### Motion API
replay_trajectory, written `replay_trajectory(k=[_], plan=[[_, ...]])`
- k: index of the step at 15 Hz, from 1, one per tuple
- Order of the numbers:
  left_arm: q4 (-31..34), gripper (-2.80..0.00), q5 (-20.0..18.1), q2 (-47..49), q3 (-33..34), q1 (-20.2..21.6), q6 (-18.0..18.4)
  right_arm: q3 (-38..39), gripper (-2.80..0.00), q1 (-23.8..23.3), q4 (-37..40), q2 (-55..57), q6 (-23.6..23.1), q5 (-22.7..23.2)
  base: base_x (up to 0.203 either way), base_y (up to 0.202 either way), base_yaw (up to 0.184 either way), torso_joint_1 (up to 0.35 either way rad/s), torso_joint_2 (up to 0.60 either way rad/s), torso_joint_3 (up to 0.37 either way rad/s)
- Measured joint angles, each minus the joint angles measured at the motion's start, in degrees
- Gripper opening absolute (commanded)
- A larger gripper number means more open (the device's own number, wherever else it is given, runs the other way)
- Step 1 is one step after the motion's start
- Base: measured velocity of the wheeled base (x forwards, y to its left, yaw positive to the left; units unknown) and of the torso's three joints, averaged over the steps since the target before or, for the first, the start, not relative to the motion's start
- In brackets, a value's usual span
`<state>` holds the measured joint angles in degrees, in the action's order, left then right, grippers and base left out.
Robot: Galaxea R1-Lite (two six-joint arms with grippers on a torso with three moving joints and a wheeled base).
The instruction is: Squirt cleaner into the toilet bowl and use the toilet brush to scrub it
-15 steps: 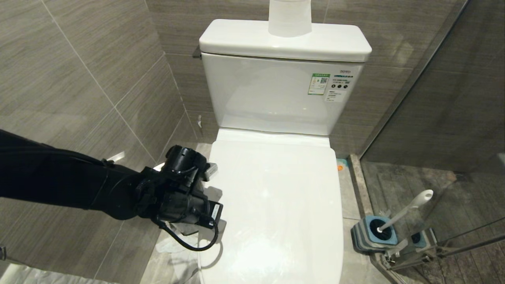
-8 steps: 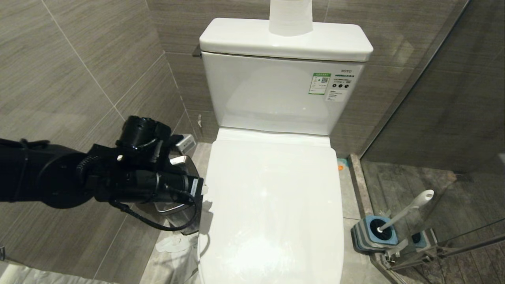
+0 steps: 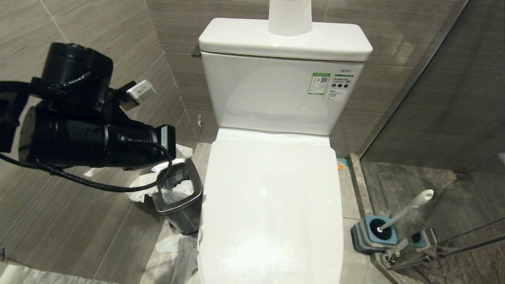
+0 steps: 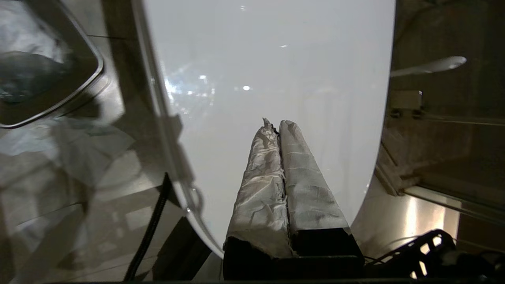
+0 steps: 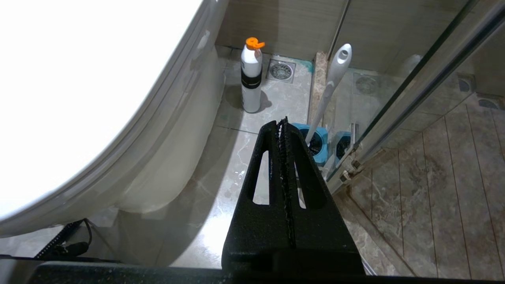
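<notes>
Head view: the black left arm is up beside the small steel waste bin. Left wrist view: the left pincer is clenched, empty, over the closed white toilet lid. Right wrist view: the right pincer is clenched, empty, near the white cleaner bottle with an orange cap and the white toilet brush

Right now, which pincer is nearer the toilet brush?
Right. The right pincer hangs shut close above the toilet brush standing in its blue holder. The left pincer, also shut, is across the closed toilet lid, up by the waste bin.
</notes>
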<state>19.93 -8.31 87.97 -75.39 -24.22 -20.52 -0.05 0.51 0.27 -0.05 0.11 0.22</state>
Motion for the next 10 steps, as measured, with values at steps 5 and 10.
replay_trajectory(k=[5, 10], plan=[[-5.03, -2.80, 10.20, -1.02, -4.18, 1.38, 9.04, 0.00, -2.80, 0.00, -0.02, 0.00, -0.01, 0.02, 0.000, 0.000, 0.000, 0.000, 0.00, 0.000], [-15.47, -2.80, 9.65, -2.94, -7.85, 4.22, 21.95, 0.00, -2.80, 0.00, 0.00, 0.00, -0.01, 0.02, 0.000, 0.000, 0.000, 0.000, 0.00, 0.000]])
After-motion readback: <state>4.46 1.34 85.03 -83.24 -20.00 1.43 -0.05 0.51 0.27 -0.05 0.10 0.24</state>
